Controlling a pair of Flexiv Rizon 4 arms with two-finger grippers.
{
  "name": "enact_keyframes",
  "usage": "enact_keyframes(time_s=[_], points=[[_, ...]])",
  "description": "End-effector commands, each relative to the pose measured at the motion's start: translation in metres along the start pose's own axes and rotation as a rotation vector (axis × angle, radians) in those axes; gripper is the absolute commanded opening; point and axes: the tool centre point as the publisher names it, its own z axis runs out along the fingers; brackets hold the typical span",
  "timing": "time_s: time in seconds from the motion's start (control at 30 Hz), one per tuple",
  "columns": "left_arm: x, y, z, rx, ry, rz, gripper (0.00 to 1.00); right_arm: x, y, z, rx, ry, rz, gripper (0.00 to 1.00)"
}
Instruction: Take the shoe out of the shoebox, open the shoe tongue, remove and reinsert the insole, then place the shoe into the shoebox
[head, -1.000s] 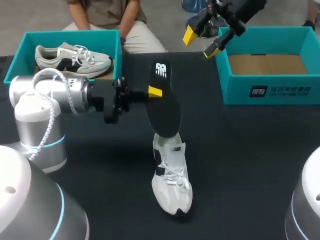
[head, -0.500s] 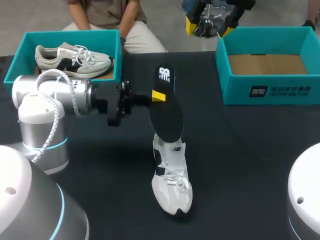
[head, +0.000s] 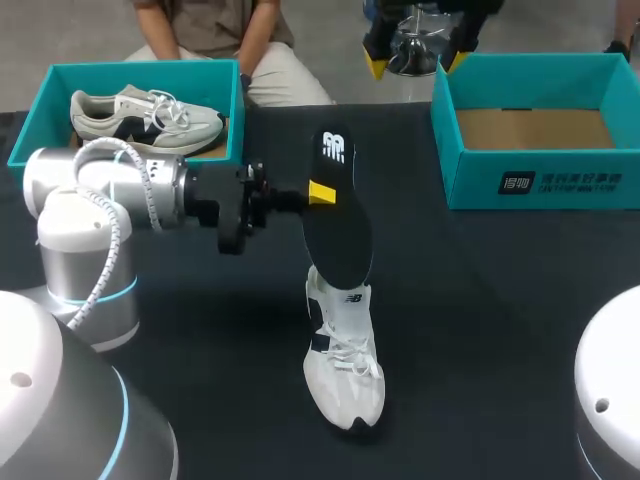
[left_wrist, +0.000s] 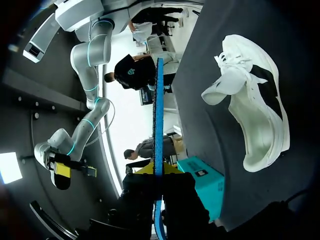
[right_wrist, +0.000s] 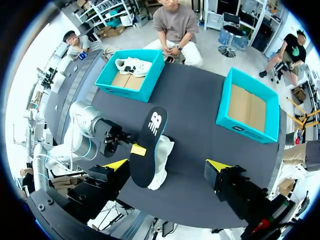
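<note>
L gripper: jaws clamped on insole, shoe below. R gripper: jaws wide apart.

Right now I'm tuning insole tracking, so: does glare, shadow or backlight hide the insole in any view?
Head view: no glare, but the black insole blends into the dark table apart from its white logo. Left wrist view: it shows edge-on, a thin blue strip against the bright room behind. Right wrist view: evenly lit, outline and logo plain, with the white shoe beside it.
</note>
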Motion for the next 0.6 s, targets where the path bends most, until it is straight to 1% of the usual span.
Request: enact_keyframes(time_s=[0.03, 0.1, 0.3, 0.6], points=[[-0.003, -0.003, -0.001, -0.011, 0.008, 0.003, 0.0, 0.003, 0.001, -0.006, -0.016, -0.02, -0.007, 1.0], [-0.002, -0.002, -0.002, -0.017, 0.013, 0.002, 0.0, 0.006, -0.002, -0.008, -0.041, -0.027, -0.002, 1.0], [0.004, 0.005, 0.0, -0.029, 0.028, -0.003, 0.0, 0.021, -0.012, -0.015, -0.069, -0.054, -0.003, 1.0], [0.01, 0.03, 0.005, -0.038, 0.048, -0.006, 0.0, 0.03, -0.017, -0.015, -0.066, -0.042, -0.009, 1.0]])
